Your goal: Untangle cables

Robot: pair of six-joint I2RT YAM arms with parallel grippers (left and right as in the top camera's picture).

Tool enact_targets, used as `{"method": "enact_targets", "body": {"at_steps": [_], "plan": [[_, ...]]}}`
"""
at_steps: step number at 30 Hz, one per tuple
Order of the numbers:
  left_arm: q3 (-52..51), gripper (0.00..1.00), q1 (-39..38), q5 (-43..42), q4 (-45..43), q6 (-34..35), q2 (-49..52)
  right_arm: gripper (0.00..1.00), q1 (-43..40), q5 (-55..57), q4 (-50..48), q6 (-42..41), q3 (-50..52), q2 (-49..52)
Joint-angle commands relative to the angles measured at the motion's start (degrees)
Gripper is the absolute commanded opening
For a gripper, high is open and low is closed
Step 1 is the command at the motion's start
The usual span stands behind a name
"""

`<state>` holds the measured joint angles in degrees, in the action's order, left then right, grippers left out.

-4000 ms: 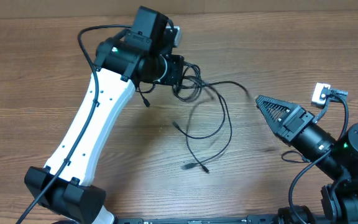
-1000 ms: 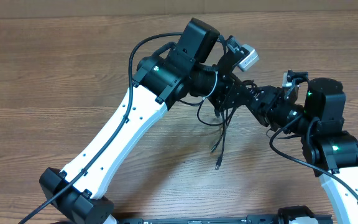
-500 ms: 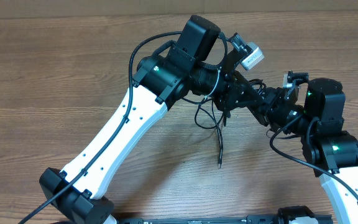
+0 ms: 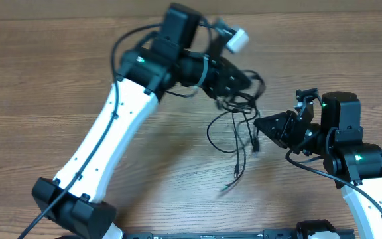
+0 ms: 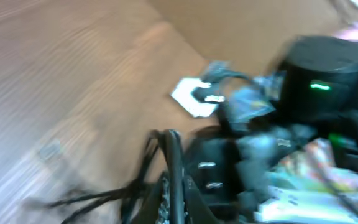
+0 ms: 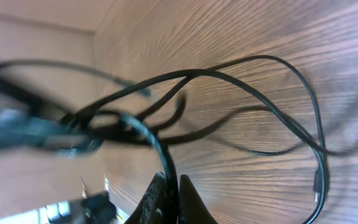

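Note:
The cables (image 4: 234,126) are a loose bundle of thin black cords between my two grippers, with loops and plug ends (image 4: 235,171) trailing down toward the table. My left gripper (image 4: 239,85) is shut on the top of the bundle. In the blurred left wrist view, the left gripper (image 5: 174,186) pinches a black cord, and more strands (image 5: 92,198) stream off to the left. My right gripper (image 4: 257,125) points left at the bundle's right side. The right wrist view shows the right gripper (image 6: 171,183) shut on one cord, with the other cables (image 6: 253,62) looping over the wood.
The wooden table (image 4: 45,99) spreads around both arms. The white left arm (image 4: 105,139) runs from the front left up to the middle. The right arm's base (image 4: 360,159) stands at the front right, and the right arm (image 5: 319,68) shows in the left wrist view.
The right gripper has shut on a cord and moved lower. The left arm has swung up and right, bringing the bundle toward the right gripper.

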<state>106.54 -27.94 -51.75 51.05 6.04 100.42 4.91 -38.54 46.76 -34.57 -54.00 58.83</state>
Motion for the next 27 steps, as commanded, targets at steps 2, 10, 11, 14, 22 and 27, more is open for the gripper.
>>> {"method": "enact_targets", "body": {"at_steps": [2,10,11,14,22,27], "plan": [[0.74,0.04,4.11,8.83,2.36,0.31,-0.17,0.04,0.15,-5.11,0.50,11.98,-0.35,0.11],[0.76,0.04,4.72,5.46,4.26,0.13,-0.20,1.00,0.15,-2.36,0.68,10.45,-0.35,0.13],[0.76,0.04,4.74,5.25,4.72,0.13,-0.17,1.00,0.15,-0.85,1.03,8.74,-0.35,0.13],[0.76,0.04,4.74,2.86,6.05,0.15,-0.22,1.00,0.15,0.74,2.10,7.32,-0.35,0.11],[0.79,0.04,4.61,-29.62,-2.91,-0.24,-0.22,1.00,0.15,-6.56,-5.55,7.82,-0.37,0.11],[0.79,0.04,4.55,-31.56,-1.81,0.63,-0.22,1.00,0.15,-6.03,-12.79,13.92,-0.37,0.11]]}}
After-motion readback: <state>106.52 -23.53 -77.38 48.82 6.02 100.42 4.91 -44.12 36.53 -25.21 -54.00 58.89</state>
